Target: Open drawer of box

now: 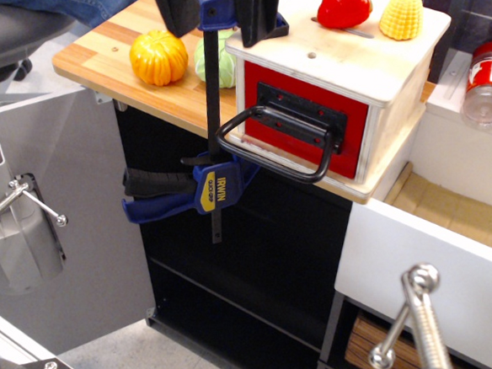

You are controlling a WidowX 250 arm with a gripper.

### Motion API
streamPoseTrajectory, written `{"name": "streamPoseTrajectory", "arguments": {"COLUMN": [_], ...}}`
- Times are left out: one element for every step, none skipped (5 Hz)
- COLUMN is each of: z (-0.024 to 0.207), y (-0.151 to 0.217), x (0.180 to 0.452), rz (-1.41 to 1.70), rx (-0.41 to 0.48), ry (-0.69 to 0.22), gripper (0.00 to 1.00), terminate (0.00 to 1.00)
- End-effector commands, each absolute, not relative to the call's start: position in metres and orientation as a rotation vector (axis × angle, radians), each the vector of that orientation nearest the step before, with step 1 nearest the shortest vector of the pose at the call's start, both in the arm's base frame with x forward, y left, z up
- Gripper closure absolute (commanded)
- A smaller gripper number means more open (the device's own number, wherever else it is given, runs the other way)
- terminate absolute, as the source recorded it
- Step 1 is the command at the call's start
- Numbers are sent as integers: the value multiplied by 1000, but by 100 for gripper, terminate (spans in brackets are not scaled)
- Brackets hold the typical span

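Wooden bench over dark open shelving, with a white cabinet drawer and its silver handle low on the right, makes up the setting. At the top edge two black fingers of the tool come into view. They stand wide apart and hold nothing, as far as the cropped view shows. Between them runs the bar of a blue clamp that grips the bench edge.

Just to the right of the tool sits the box, pale plywood, at the front of the bench. Its red drawer looks fully shut, with the front flush to the box. The black loop handle hangs out and down from its plate, below the tool and apart from it.

By my reading the step in hand is the approach, with no grasp made yet. The next move calls for bringing the fingers down and forward around the loop's front bar, clear of the clamp bar just beside it. The tool would then close and pull straight out along the drawer's line. The clamp should keep the box from sliding.

Farther out are an orange pumpkin and a green vegetable to the left of the box. A red pepper and a yellow corn rest on its top. A red-lidded jar stands to the right.

The only legible writing is "IRWIN" on the clamp's yellow patch. The jar's label is too blurred to read.
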State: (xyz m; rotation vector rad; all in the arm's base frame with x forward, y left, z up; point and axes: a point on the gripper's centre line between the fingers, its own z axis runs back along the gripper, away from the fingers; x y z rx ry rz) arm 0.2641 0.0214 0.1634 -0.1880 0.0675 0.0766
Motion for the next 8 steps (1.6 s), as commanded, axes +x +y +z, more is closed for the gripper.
{"name": "streamPoseTrajectory", "arguments": {"z": [152, 135, 103, 83, 68, 56, 46, 38], "y": [5, -5, -9, -10, -9, -7, -9, -13], "x": [304, 315, 317, 320, 319, 321, 317, 307], "rz": [144, 147, 150, 131, 126, 124, 109, 98], "rx": [-177, -173, -159, -125, -96, -68, -49, -25], "ry": [-33, -67, -108, -111, -145, -159, -145, -152], "gripper": [0, 0, 0, 0, 0, 0, 0, 0], "terminate": [0, 0, 0, 0, 0, 0, 0, 0]}}
